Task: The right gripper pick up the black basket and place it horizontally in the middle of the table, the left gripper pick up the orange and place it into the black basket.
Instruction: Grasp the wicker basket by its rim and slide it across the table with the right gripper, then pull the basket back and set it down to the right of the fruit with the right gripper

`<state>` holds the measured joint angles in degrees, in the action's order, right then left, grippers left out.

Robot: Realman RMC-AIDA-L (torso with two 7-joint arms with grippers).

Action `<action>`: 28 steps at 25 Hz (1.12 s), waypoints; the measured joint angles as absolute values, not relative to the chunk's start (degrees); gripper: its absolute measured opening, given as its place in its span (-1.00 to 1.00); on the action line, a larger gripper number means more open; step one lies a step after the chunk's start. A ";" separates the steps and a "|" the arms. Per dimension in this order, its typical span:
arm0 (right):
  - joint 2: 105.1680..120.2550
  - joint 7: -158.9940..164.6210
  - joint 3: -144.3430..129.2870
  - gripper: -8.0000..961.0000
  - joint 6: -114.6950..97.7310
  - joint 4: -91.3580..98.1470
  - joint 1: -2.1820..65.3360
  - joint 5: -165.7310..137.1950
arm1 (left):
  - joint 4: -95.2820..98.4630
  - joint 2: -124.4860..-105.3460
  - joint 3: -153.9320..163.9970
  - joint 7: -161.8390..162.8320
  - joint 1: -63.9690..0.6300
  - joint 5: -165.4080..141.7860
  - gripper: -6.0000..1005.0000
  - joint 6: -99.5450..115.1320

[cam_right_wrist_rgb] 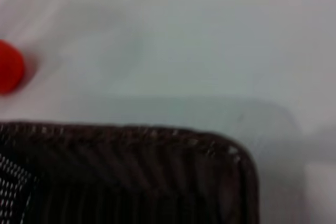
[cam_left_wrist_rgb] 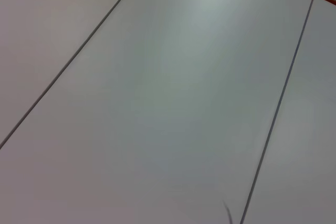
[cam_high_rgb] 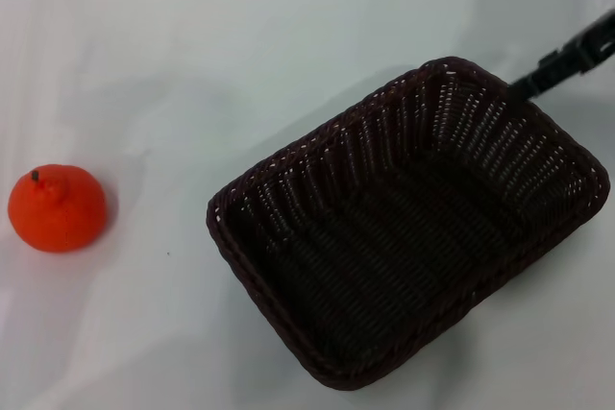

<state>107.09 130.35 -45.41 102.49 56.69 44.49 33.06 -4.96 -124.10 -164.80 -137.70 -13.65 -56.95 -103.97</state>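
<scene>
The basket [cam_high_rgb: 404,228] lies skewed on the worktop [cam_high_rgb: 240,64]; the right gripper [cam_high_rgb: 538,79] is at its far rim, seemingly for turning it, grip undeterminable. The orange [cam_high_rgb: 56,208] sits apart, leftward.

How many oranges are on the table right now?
1. The orange sits on the table at the robot's left, apart from the black basket. The basket's inside shows no fruit; none looks hidden.

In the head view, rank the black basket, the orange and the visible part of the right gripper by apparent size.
1. black basket, by far the largest.
2. orange.
3. right gripper, only a small part in frame at the basket's far right rim.
</scene>
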 joint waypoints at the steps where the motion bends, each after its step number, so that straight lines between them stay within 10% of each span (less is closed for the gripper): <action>1: 107.43 130.33 -45.88 0.78 102.04 55.90 44.63 32.58 | -4.97 -124.10 -164.80 -137.68 -13.66 -56.95 0.83 -103.96; 9: 110.57 128.67 -47.68 0.77 95.87 48.00 45.58 27.81 | -4.93 -124.10 -164.79 -137.64 -13.71 -56.96 0.82 -103.90; 15: 110.86 128.39 -47.51 0.13 95.69 47.69 45.21 27.72 | -5.01 -124.10 -164.79 -137.63 -13.71 -56.95 0.82 -103.88; 23: 110.06 127.58 -43.04 -0.60 98.23 48.16 44.64 30.09 | -4.89 -124.10 -164.79 -137.63 -13.71 -56.95 0.82 -103.88; 28: 106.99 127.13 -34.56 -0.64 100.75 44.89 43.35 38.70 | -4.76 -124.16 -164.79 -137.63 -13.41 -56.95 0.79 -103.88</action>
